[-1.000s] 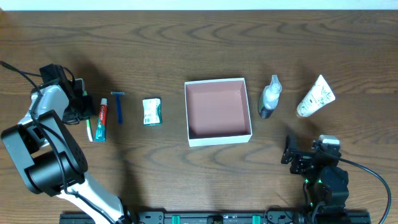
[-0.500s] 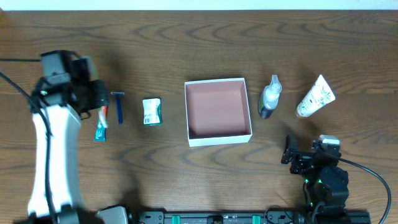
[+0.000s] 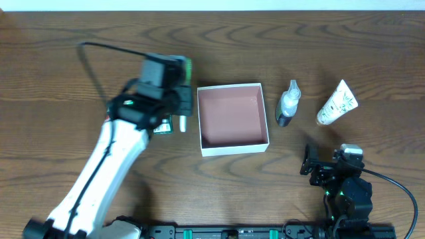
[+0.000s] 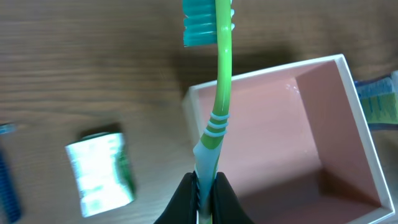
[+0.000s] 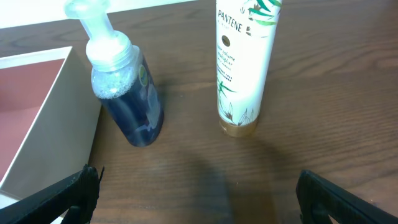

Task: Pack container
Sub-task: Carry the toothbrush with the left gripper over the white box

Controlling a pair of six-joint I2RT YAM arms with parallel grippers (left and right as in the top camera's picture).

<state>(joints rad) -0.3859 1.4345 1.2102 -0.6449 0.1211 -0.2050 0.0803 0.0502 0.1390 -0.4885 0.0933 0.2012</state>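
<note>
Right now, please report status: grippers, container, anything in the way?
Left gripper shut on toothbrush, near left wall of container. Right gripper open. Container empty. Nothing blocking it.

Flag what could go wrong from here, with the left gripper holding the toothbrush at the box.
1. The left gripper pinches the toothbrush partway along its length, so the long shaft could swing or slip out.
2. In the wrist view its bristles lie beyond the container wall, over the table. A release now might leave the brush across the rim or outside.
</note>
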